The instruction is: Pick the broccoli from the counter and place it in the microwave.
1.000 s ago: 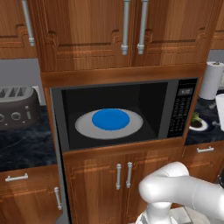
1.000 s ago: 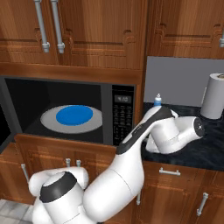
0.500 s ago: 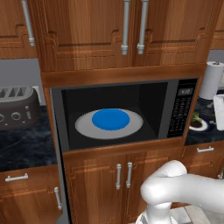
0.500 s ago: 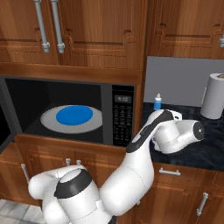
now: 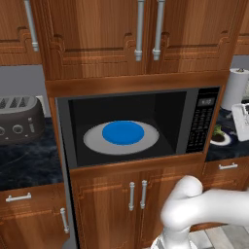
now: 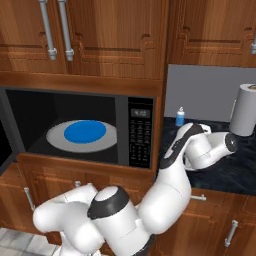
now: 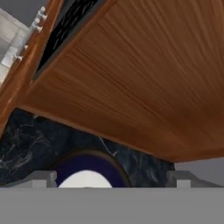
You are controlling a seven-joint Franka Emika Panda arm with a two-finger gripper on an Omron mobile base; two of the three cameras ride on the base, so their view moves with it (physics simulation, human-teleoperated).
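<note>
Progress is judged slight: the broccoli (image 5: 217, 131) is seen lying on a dark-rimmed plate (image 7: 87, 166) on the counter (image 7: 26, 140), well below the gripper (image 7: 111, 180), whose fingertips (image 7: 43, 178) are spread with nothing between them. The microwave (image 5: 194, 121), well aside of the gripper, is open; grasp, carry and placing remain.

Both base views face the microwave (image 5: 131, 129) (image 6: 82, 130); hand view looks down from well above the counter (image 7: 26, 140).

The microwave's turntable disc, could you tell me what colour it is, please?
Bright blue disc on a pale grey turntable; clearest in the left base view.
</note>
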